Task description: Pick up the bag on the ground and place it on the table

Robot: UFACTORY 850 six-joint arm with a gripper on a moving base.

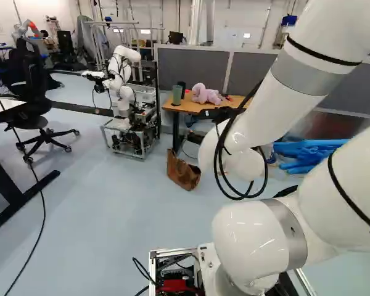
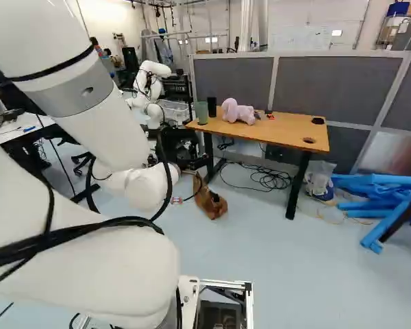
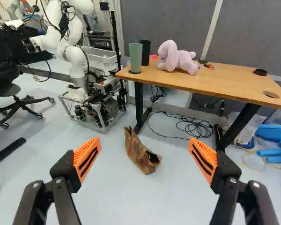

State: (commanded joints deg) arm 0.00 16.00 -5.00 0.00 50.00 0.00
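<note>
My claw (image 3: 144,139) gapes empty, and if I come down off-centre, I could shove the brown bag (image 3: 143,153) along the floor (image 3: 136,201) ungrasped.

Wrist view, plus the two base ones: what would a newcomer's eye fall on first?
Probably the open gripper, its bright orange pads framing the brown bag on the floor ahead. Next, the pale pink plush toy on the wooden table, beside the green cup and black cup. In both base views, the big white arm dominates the near side.
</note>
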